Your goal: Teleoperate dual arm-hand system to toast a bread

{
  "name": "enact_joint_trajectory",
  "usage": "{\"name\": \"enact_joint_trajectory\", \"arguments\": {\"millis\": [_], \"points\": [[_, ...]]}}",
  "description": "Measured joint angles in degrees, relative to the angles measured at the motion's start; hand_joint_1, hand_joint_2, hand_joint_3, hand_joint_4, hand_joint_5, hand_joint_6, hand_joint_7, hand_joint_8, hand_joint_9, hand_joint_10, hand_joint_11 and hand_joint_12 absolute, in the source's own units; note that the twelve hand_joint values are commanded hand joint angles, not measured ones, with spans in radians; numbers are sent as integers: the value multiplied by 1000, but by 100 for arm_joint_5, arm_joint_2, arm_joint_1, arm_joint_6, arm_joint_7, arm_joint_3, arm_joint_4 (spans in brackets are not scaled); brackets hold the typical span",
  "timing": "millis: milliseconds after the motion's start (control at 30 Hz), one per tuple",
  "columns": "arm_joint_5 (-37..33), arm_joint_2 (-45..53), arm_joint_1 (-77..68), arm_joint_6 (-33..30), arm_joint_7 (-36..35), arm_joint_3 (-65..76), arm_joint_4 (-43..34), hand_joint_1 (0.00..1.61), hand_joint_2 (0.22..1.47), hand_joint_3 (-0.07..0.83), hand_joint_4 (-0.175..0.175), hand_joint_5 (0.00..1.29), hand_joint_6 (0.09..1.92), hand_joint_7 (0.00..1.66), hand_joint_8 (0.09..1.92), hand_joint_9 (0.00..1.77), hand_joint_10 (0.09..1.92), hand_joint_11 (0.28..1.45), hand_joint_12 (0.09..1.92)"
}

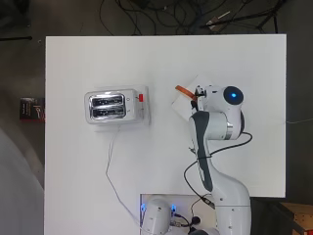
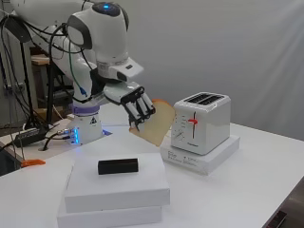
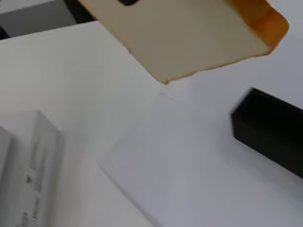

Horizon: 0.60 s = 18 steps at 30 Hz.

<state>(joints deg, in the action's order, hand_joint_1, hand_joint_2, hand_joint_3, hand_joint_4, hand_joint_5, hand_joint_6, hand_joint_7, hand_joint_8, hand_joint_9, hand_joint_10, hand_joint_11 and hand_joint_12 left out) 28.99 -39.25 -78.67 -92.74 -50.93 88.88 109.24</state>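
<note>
A pale slice of bread with an orange crust hangs in the air, pinched by the black and white hand. The overhead view shows only the crust end of the bread, left of the arm's wrist, and the hand's fingers show beside the crust. Close up in the wrist view, the bread floats above the white box. The silver two-slot toaster with a red lever stands on a flat white box at the table's left. From the side, the toaster is just beyond the held slice.
Stacked white boxes sit below the hand, with a black block on top. The toaster's white cable runs across the table toward the arm's base. The black block and box top show in the wrist view.
</note>
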Motion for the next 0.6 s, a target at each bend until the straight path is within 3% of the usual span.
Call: {"name": "enact_joint_trajectory", "arguments": {"millis": [300, 400, 500, 600], "points": [[-607, 36, -993, 36, -87, -624, -342, 1211, 1218, 1, -175, 607, 1395, 981, 1106, 1419, 87, 663, 601], [-930, -41, -1231, -96, -238, -579, -354, 1222, 1186, -1, -164, 674, 1359, 1045, 964, 1408, 87, 691, 421], [-1627, -169, -1464, -816, -439, -547, -2, 1231, 1161, 2, -159, 718, 1315, 1094, 867, 1407, 87, 741, 230], [-1935, -240, -1974, -1298, -565, -422, 167, 1228, 1158, 4, -149, 723, 1325, 1098, 842, 1401, 87, 753, 182]]}}
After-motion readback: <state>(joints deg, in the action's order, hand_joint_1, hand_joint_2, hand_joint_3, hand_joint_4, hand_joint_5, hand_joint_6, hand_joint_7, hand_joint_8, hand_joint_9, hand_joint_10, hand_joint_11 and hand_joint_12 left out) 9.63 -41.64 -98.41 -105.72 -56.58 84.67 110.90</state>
